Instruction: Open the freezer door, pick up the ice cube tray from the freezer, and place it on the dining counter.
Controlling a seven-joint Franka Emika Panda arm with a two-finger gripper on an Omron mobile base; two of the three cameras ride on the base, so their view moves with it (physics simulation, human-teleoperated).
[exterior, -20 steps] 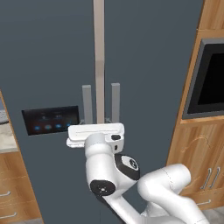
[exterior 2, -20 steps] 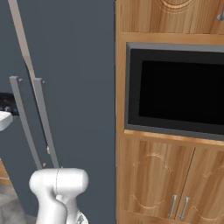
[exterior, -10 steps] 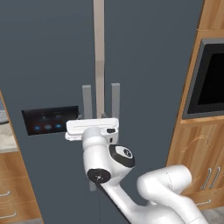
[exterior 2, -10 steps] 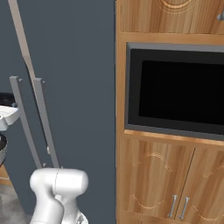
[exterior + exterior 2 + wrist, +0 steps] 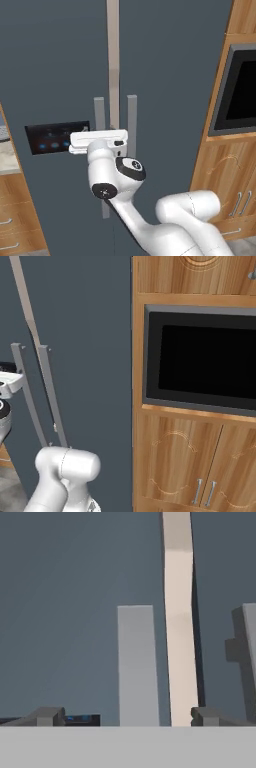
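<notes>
The freezer door [image 5: 55,75] is the dark slate door on the left, with a black panel of blue lights [image 5: 56,137]; it stands shut. Its grey bar handle [image 5: 99,115] rises just above my gripper's white hand [image 5: 97,140], which faces the door. In the hand view the gripper [image 5: 127,716] is open, its fingertips [image 5: 47,716] set wide to either side of that handle [image 5: 136,662] without touching it. The closed door hides the ice cube tray. The dining counter is out of view.
The plain grey door [image 5: 175,75] with its own bar handle [image 5: 131,120] sits to the right, across a beige seam [image 5: 177,627]. Further right, a black built-in oven [image 5: 200,363] sits in wooden cabinets [image 5: 180,456]. Wooden drawers [image 5: 12,215] stand at the far left.
The hand has risen and shifted left, from between the two handles to in front of the freezer door's handle. The jaws have stayed wide open.
</notes>
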